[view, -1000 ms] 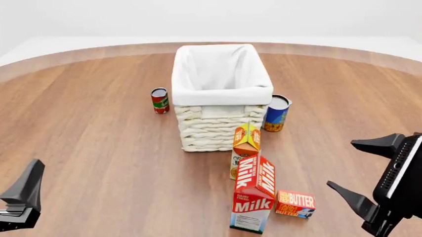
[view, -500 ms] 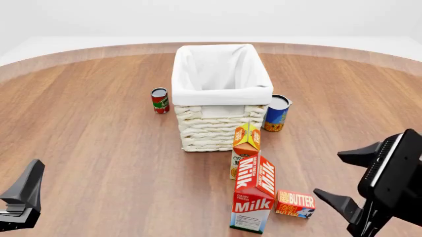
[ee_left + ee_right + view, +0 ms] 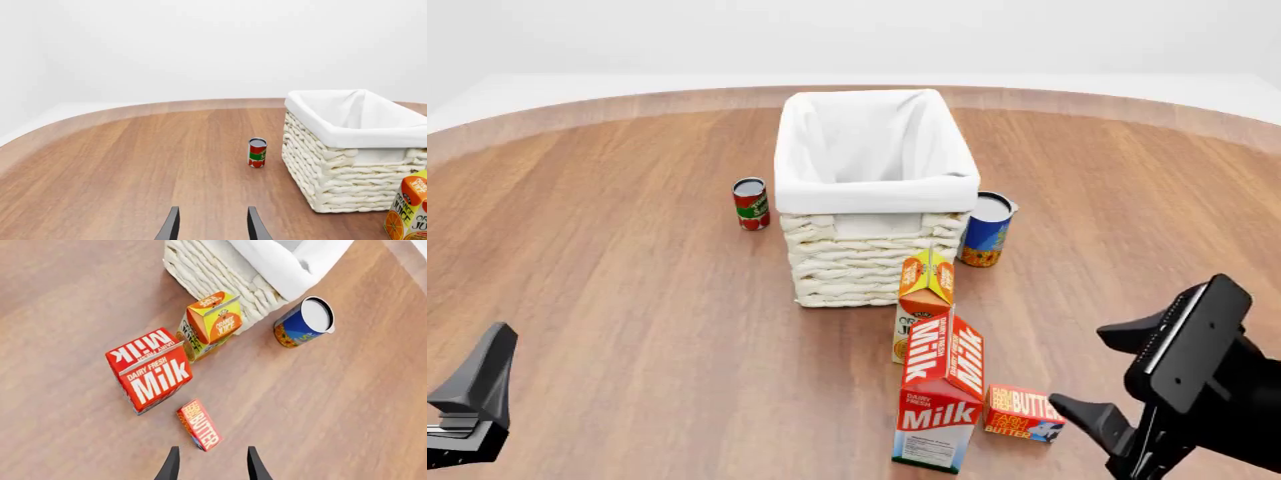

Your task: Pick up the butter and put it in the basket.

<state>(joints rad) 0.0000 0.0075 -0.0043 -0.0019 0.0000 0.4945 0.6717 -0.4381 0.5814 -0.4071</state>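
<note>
The butter (image 3: 1024, 412) is a small flat red-orange box lying on the wooden table, just right of the milk carton. In the right wrist view the butter (image 3: 199, 424) lies just ahead of the fingers. My right gripper (image 3: 1078, 368) hovers open a little to the butter's right, with nothing between its fingers. The cream wicker basket (image 3: 861, 262) with a white liner stands farther back at the centre, and its inside looks empty. My left gripper (image 3: 211, 227) is open and empty at the near left, far from the butter, pointing over bare table left of the basket (image 3: 333, 180).
A red-and-white milk carton (image 3: 941, 400) stands right beside the butter, with an orange juice carton (image 3: 925, 292) behind it against the basket. A red can (image 3: 750, 203) stands left of the basket and a blue can (image 3: 986, 229) right of it.
My right gripper has moved left and lower, closing in on the butter while staying open. The left arm and all objects have stayed where they were.
</note>
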